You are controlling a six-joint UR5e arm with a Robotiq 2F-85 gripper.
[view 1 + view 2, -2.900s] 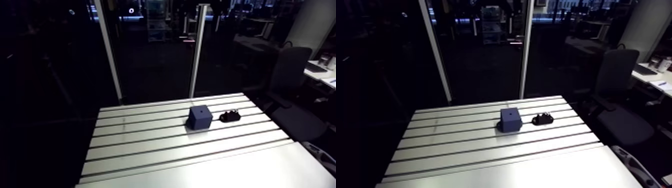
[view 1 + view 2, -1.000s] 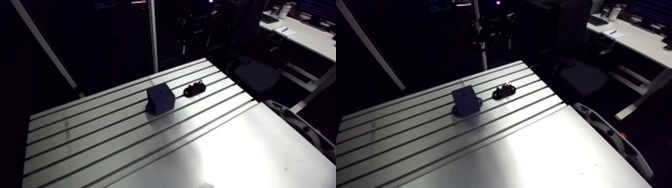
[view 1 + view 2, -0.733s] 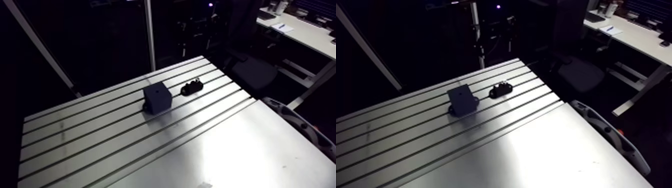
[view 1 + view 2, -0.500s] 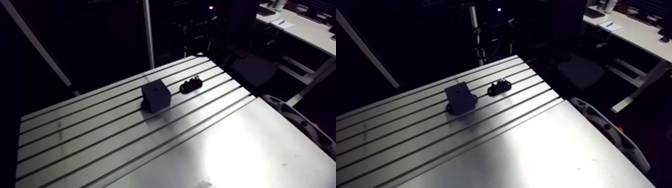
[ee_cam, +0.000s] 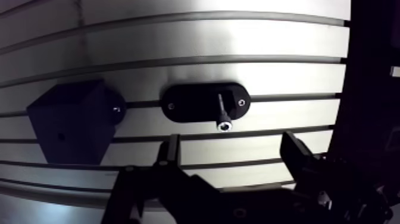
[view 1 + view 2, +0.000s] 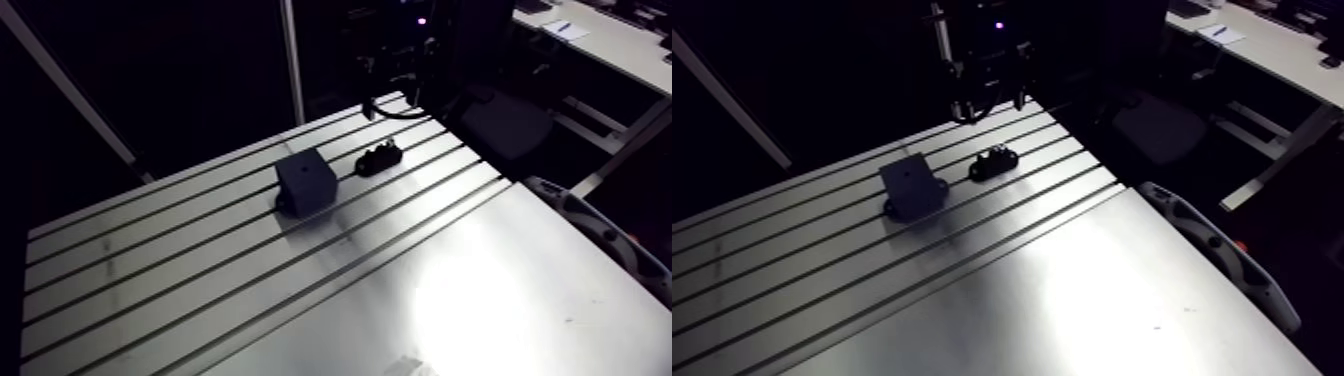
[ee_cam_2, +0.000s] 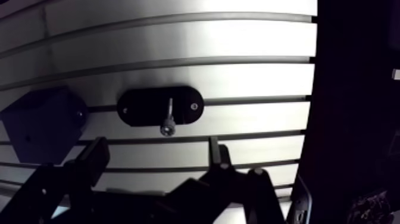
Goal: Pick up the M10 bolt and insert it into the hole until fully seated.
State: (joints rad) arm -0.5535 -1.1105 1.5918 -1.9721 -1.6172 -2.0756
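Note:
A steel M10 bolt (image 5: 221, 113) stands in a black oval holder (image 5: 190, 102) that is fixed to the slotted table (image 5: 238, 36). Beside the holder sits a dark blue block (image 5: 68, 122) with a small hole (image 5: 59, 137) in the face toward the camera. In the wrist view my gripper (image 5: 233, 152) is open, its two fingers (image 5: 172, 149) well apart. It hangs above the table, with the bolt just ahead of the gap, and nothing is held. The arm view shows the gripper (image 6: 987, 95) over the table's far edge, close to the holder (image 6: 994, 160) and the block (image 6: 910, 183).
The table's edge (image 5: 346, 89) runs close past the holder on the side away from the block, with dark floor beyond. Parallel grooves (image 6: 250, 250) cross the far part of the table. The near part is a smooth plate (image 6: 480, 300).
The arm view has swung and tilted down with the arm. My gripper has come into that view above the far edge near the holder. Block, holder and bolt stay in place.

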